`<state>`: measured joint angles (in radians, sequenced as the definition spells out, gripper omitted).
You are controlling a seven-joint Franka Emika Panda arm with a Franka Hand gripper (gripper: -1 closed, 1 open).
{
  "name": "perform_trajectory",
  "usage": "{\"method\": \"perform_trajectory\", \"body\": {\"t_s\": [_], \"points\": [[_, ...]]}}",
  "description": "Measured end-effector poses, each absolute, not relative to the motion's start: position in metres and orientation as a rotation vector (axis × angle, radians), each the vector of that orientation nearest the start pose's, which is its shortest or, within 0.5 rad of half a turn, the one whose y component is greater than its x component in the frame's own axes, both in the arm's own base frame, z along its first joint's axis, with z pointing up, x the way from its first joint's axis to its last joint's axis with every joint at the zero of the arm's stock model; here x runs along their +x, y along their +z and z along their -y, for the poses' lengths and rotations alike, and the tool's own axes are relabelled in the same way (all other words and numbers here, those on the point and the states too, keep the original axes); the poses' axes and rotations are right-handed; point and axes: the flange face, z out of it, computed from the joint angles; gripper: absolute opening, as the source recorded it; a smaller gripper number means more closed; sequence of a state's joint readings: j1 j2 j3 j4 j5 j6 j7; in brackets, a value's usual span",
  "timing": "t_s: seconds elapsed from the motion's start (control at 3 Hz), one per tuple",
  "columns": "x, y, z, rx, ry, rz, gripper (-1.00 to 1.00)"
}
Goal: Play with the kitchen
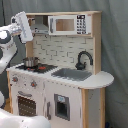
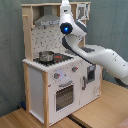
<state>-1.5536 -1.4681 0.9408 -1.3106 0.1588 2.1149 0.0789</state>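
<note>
Grey backdrop — kitchen [image 1: 65, 75] | arm [image 2: 95, 50] raised by hood [image 2: 47, 19]

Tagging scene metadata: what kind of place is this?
Likely a lab or test room, not a home kitchen: a toy play kitchen with a small pot stands before grey curtain backdrops on a wood floor, with a robot arm beside it.

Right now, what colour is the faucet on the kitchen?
Black. The faucet shows best in the first exterior view, curving over the grey sink.
</note>
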Motion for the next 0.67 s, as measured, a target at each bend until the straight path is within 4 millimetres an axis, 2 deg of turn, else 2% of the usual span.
{"method": "perform_trajectory", "body": {"t_s": [0.33,0.67], "points": [[0.487,0.709,-0.425,1.443,1.162,0.039,-1.0],[0.516,0.711,-0.374,1.463,1.059,0.155,-1.0]]}}
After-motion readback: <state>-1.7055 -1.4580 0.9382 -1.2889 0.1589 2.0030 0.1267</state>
